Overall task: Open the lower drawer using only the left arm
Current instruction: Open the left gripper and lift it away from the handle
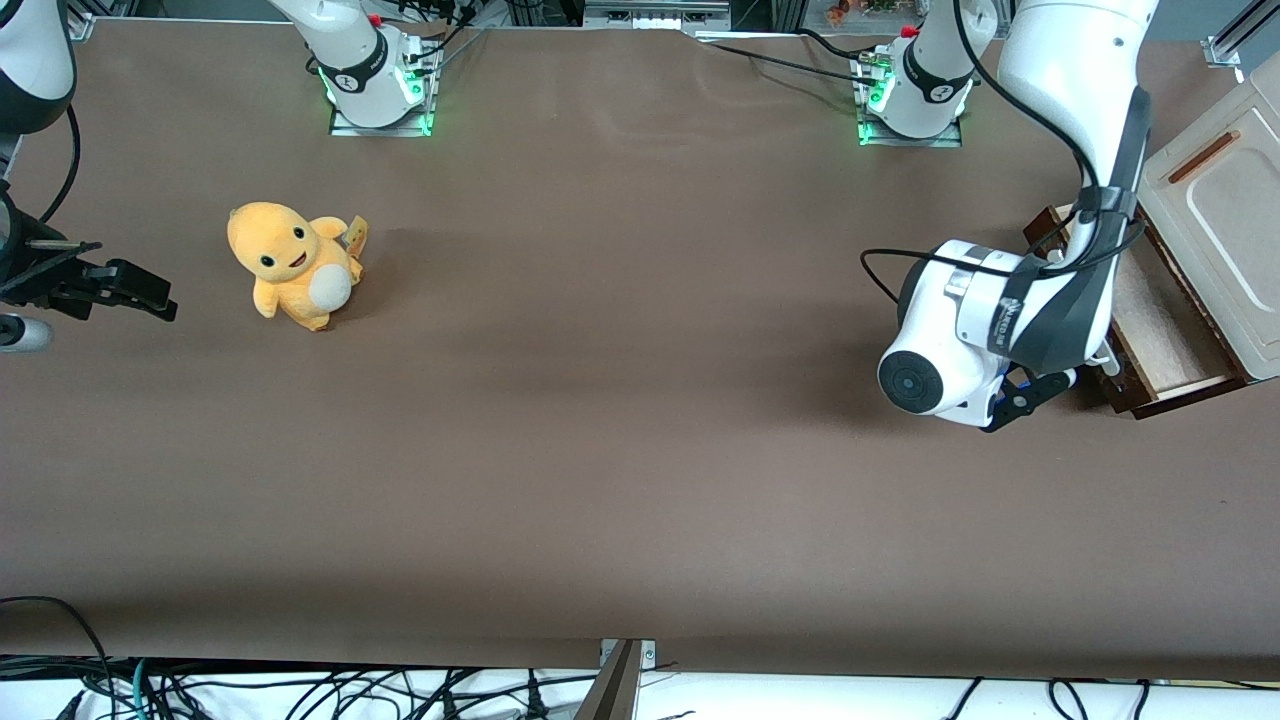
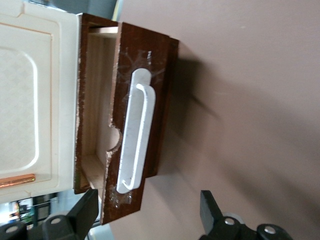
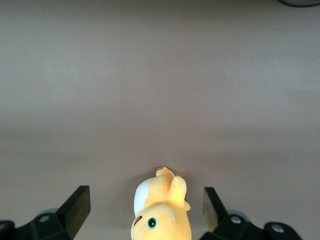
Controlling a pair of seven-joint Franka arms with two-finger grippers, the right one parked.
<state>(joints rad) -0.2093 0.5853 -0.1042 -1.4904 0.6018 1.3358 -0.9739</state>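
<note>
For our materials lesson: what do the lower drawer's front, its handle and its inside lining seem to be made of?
The lower drawer front looks like dark brown stained wood, scuffed pale around the handle. The bar handle seems to be smooth white plastic, possibly painted metal. The inside looks lined in a pale beige matte material, perhaps fabric. The gripper hangs open in front of it.

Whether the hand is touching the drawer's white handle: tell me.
Apart. In the left wrist view the hand is open, and its fingers stop short of the white handle of the pulled-out lower drawer.
</note>
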